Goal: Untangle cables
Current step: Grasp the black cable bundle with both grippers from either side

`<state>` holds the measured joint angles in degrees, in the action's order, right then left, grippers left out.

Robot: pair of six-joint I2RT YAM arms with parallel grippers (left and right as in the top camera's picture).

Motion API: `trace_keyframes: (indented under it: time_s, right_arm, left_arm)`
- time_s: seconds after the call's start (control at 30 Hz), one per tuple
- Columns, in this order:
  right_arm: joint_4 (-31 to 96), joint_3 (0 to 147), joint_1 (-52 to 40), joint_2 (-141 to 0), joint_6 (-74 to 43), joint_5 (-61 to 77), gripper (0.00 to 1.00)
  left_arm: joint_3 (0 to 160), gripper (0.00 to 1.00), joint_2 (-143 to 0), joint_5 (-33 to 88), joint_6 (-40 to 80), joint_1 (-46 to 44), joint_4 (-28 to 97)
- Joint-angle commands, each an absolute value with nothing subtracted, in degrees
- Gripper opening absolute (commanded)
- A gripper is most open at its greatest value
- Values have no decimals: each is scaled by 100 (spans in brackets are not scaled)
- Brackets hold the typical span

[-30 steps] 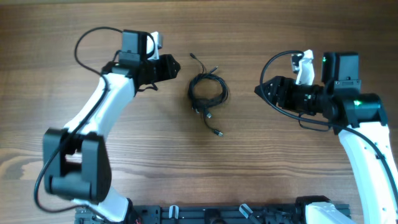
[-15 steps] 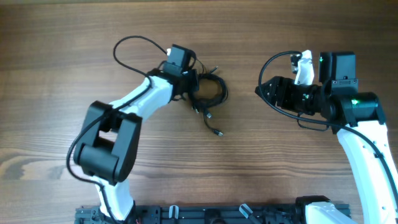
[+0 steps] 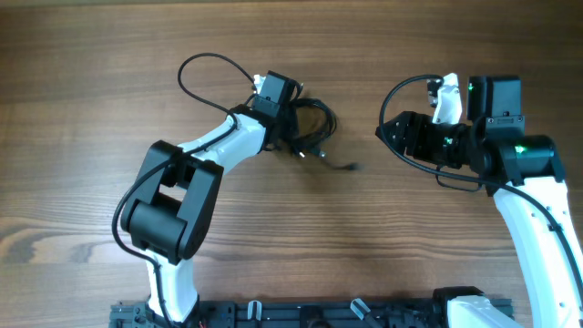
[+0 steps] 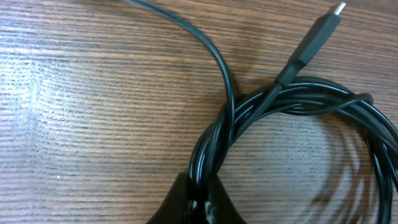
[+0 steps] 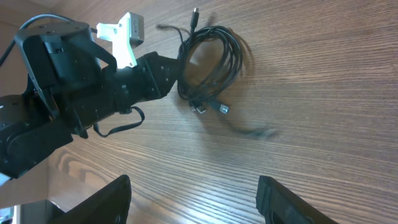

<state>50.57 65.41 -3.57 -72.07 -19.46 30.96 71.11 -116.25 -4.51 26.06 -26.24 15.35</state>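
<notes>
The cables (image 3: pixel 314 128) are a coiled bundle of thin black wires on the wooden table, with plug ends near the coil's lower edge and one loose end (image 3: pixel 349 166) trailing to the right. My left gripper (image 3: pixel 290 121) is shut on the coil's left side. In the left wrist view the strands (image 4: pixel 292 102) run between the fingertips (image 4: pixel 202 202), and a silver-tipped plug (image 4: pixel 317 37) points up right. In the right wrist view the coil (image 5: pixel 214 59) lies far ahead. My right gripper (image 5: pixel 193 193) is open and empty, well to the right of the coil (image 3: pixel 387 132).
The wooden table (image 3: pixel 273 228) fills the view. The left arm's own thick cable (image 3: pixel 205 68) loops above its wrist. The right arm's cable (image 3: pixel 405 91) loops near its gripper. The robot base rail (image 3: pixel 310 314) lies along the front edge.
My left gripper moved right to the coil and shut on it. The coil has shifted slightly up and right, and its loose end swung out to the right. The right arm has stayed still.
</notes>
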Motion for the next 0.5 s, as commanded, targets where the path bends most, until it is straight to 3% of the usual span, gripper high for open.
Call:
trace_keyframes:
  time_s: [0.0, 0.23, 0.47]
  right_arm:
    - [4862, 6630, -475, -7253, -2021, 3109, 66]
    - [4119, 6632, -1402, -7255, -2864, 3083, 64]
    - [3865, 6630, -2206, -7369, -4856, 2097, 63]
  left_arm:
    - [7170, 4, -11089, -589, 2617, -2587, 1774]
    - [7170, 4, -9491, -150, 2620, -2582, 2628]
    - [7170, 4, -8807, -3, 2626, -2580, 2902]
